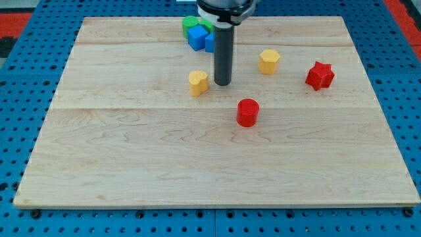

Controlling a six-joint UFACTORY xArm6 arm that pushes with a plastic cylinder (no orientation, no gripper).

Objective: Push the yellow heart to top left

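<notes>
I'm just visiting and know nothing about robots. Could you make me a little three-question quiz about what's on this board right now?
1. True or false: my tip stands on the view's right of the yellow heart.
2. How many red blocks lie on the wooden board?
3. Which block is closest to my tip: A) red star, B) yellow heart, C) red cylinder?

Key: 1. True, close beside it. 2. Two. 3. B.
</notes>
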